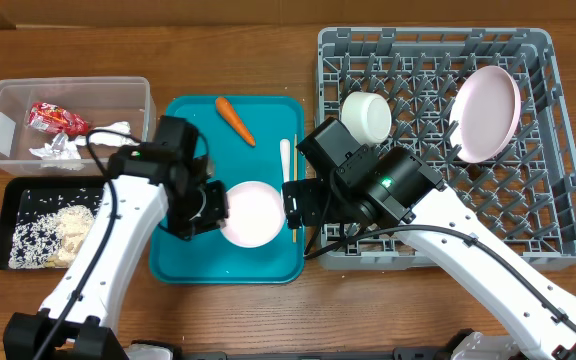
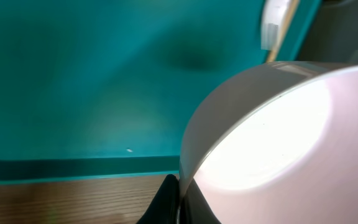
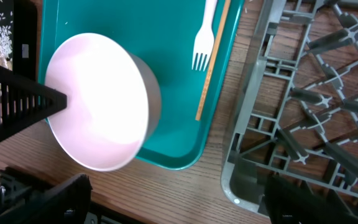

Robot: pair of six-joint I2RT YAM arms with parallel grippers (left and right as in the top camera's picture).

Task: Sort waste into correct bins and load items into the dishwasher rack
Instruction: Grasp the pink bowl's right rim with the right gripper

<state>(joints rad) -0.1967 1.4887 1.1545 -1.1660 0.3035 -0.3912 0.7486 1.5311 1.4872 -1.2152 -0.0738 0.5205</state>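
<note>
- On the right of the counter sits the dishwasher rack [image 1: 438, 38], by far the biggest thing. A pale-pink plate [image 1: 486, 113] leans among its pegs at the far right and a small white cup [image 1: 366, 116] sits near its far left corner. The rest of the grid is bare.
- Beside the rack, the teal tray [image 1: 193, 130] carries the fork, the chopstick and the carrot.
- At the far left, the clear tub [image 1: 68, 88] holds a red wrapper [image 1: 56, 118] and a crumpled white napkin [image 1: 68, 148].
- Just in front of the tub, the black tray [image 1: 18, 190] holds loose rice [image 1: 43, 232].
- The bowl [image 1: 253, 213] is over the near part of the teal tray, lifted off it. It looks rigid, smooth and probably slippery, and it may chip if knocked, so the thin rim is the best place to pinch.
- The left hand [image 1: 211, 207] is clamped on the bowl's left rim.
- The right hand [image 1: 296, 200] hangs just right of the bowl with its jaws spread wide and nothing between them.
- The white plastic fork [image 3: 202, 37] lies along the tray's right edge. It is light and stiff, and its narrow handle is the likely hold.
- The wooden chopstick [image 3: 213, 68] lies just beside the fork. It is thin and flat to the tray, so it looks awkward to pick up.
- The carrot [image 1: 235, 119] lies at the tray's far side. It is small and firm, and is best held across its middle.
</note>
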